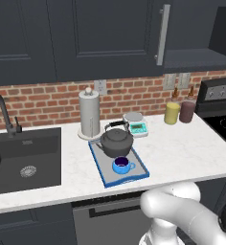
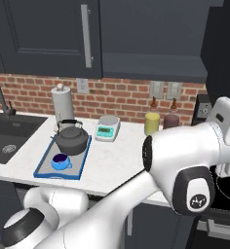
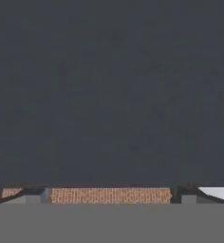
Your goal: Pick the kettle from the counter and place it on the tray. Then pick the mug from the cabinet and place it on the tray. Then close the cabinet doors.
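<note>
With kettle (image 1: 117,142) and mug (image 1: 122,165) both on the tray (image 1: 99,165), the door-closing step is in hand; the released end effector (image 3: 111,197) faces the cabinet doors (image 3: 112,95), and must push next.

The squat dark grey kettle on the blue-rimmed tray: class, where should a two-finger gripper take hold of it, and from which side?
Probably the arched handle of the squat dark grey kettle, approached from above. The kettle stands upright, the handle arches clear over the lid, and the round body looks too wide to pinch.

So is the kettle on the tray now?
Yes. The kettle stands upright on the blue-rimmed tray, behind the mug.
</note>
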